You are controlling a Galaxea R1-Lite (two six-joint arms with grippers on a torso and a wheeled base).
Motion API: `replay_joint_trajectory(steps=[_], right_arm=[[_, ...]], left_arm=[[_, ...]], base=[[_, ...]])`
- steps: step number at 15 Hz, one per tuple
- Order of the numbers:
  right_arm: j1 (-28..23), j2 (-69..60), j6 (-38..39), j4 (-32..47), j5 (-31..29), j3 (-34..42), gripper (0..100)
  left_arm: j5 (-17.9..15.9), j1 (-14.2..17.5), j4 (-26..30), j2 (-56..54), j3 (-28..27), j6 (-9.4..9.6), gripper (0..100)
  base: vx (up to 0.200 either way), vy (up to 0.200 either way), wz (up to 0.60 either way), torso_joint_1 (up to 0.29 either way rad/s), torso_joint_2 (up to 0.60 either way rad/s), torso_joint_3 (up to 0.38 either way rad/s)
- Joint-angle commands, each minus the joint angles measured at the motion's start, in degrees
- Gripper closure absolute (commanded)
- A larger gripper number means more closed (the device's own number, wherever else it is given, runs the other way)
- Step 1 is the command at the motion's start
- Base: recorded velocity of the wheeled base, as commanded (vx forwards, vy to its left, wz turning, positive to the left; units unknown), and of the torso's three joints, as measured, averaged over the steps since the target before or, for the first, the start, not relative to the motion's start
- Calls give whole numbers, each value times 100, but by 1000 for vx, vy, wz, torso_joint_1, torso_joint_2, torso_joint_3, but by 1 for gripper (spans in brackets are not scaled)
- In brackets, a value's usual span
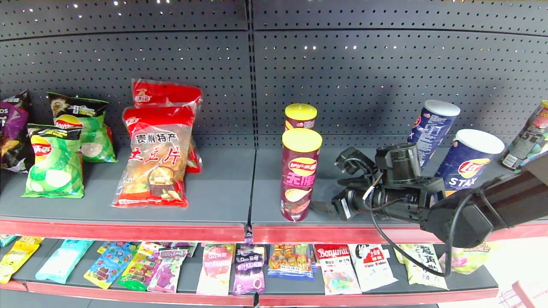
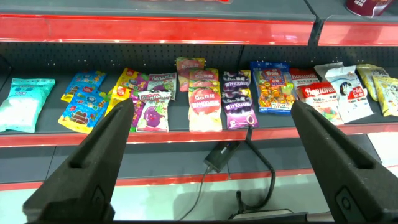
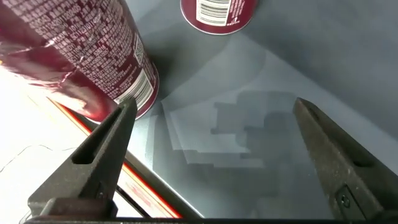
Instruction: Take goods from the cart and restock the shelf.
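A maroon chip can (image 1: 299, 175) with a yellow lid stands upright near the front edge of the grey shelf (image 1: 214, 188). A second maroon can (image 1: 300, 116) stands behind it. My right gripper (image 1: 324, 208) is low over the shelf just right of the front can, open and holding nothing. In the right wrist view, one fingertip (image 3: 124, 112) is next to the front can's base (image 3: 81, 56), the rear can (image 3: 217, 15) lies beyond, and the right gripper (image 3: 214, 106) spans bare shelf. My left gripper (image 2: 211, 104) is open and empty, facing the lower shelf's snack packets (image 2: 205, 93).
Two blue cans (image 1: 432, 128) (image 1: 469, 160) lean on the shelf behind my right arm, with another tilted can (image 1: 528, 137) at the far right. Red bags (image 1: 156, 158) and green chip bags (image 1: 55, 164) stand to the left. A cable (image 2: 249, 162) hangs below the lower shelf.
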Motion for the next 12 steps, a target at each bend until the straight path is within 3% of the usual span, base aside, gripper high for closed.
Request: replay_joint_trajectory(steps=[1, 7, 12], right_arm=[[3, 17, -2, -4, 4, -21, 0], [-15, -159, 25, -4, -5, 93, 0], [223, -1847, 209, 22, -347, 1086, 0]], left_arm=[[-2, -7, 1, -2, 1, -2, 0], [-2, 1, 1, -2, 1, -2, 0], [-2, -7, 1, 7, 1, 33, 0]], base=[[0, 0, 0, 0, 0, 0], [0, 0, 0, 0, 0, 0], [0, 0, 0, 0, 0, 0]])
